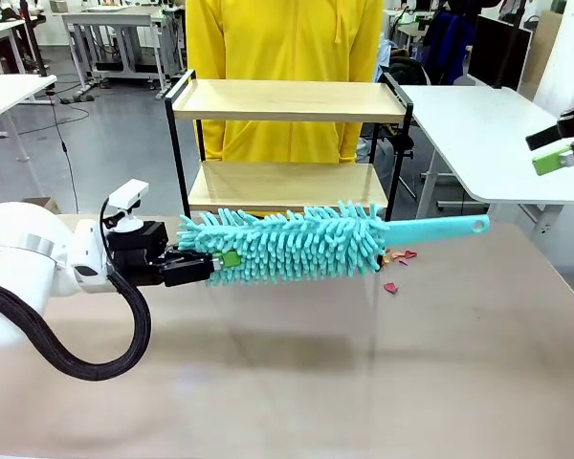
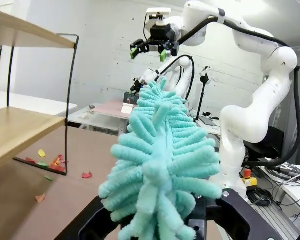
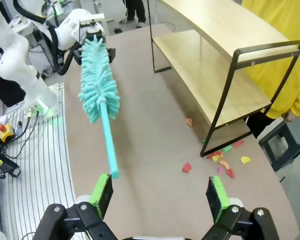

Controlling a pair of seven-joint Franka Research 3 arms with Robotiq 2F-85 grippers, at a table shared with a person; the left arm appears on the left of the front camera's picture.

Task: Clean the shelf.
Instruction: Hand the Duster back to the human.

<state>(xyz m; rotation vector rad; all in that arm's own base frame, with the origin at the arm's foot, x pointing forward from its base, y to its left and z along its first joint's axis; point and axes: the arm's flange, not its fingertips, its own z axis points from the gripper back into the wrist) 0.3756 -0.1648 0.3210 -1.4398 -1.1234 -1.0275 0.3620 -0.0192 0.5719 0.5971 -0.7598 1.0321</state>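
Our left hand (image 1: 213, 262) grips the duster (image 1: 287, 242) just before the shelf (image 1: 289, 99); our right hand (image 3: 160, 192) hangs released, well right of it.

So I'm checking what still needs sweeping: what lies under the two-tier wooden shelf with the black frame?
Small coloured paper scraps lie by one corner of the shelf; at least one lies just under the edge of the lower board.

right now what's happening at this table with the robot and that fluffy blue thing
The left gripper is shut on the fluffy end of a teal duster, holding it level above the table in front of the shelf, its handle pointing toward the robot's right. The right gripper is open and hangs above the table near the handle's tip. Small coloured scraps lie on the table by the shelf's corner. A person in yellow stands behind the shelf.
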